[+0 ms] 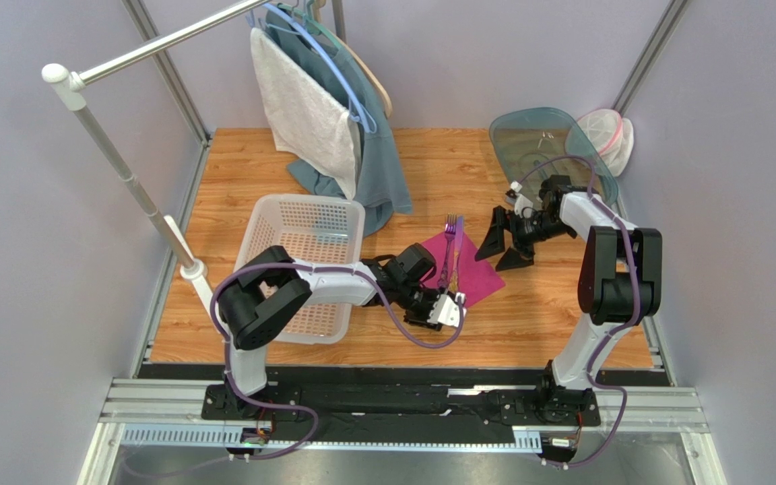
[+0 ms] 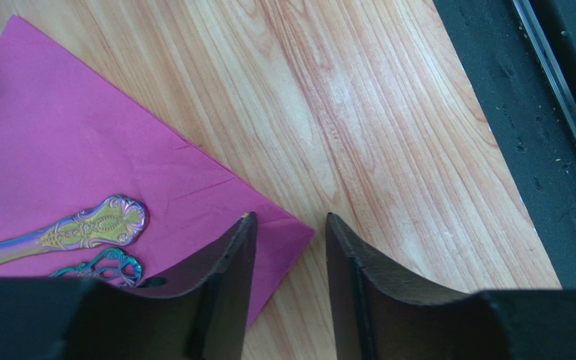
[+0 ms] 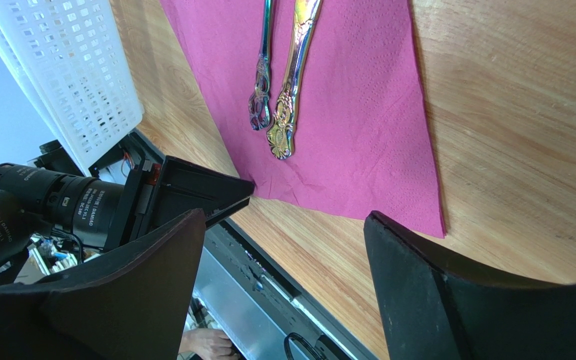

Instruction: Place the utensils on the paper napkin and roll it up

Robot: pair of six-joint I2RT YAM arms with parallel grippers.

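The magenta paper napkin (image 1: pixel 475 273) lies flat on the wooden table, right of the basket. Two slim iridescent purple utensils (image 1: pixel 451 246) lie side by side on it, their ornate handle ends (image 2: pixel 97 225) showing in the left wrist view and again in the right wrist view (image 3: pixel 283 112). My left gripper (image 2: pixel 289 225) sits low at the napkin's near corner (image 2: pixel 287 236), its jaws partly apart; one finger (image 2: pixel 231 262) overlaps the paper and the corner lies flat in the gap. My right gripper (image 3: pixel 287 217) hovers open and empty beyond the napkin's right edge (image 1: pixel 501 253).
A white perforated basket (image 1: pixel 301 253) stands left of the napkin. A rack (image 1: pixel 119 162) with hangers, a grey-white towel (image 1: pixel 306 111) and a teal cloth (image 1: pixel 382 172) is at the back. Clear containers (image 1: pixel 554 141) sit back right. The black table edge (image 2: pixel 524 150) runs close by.
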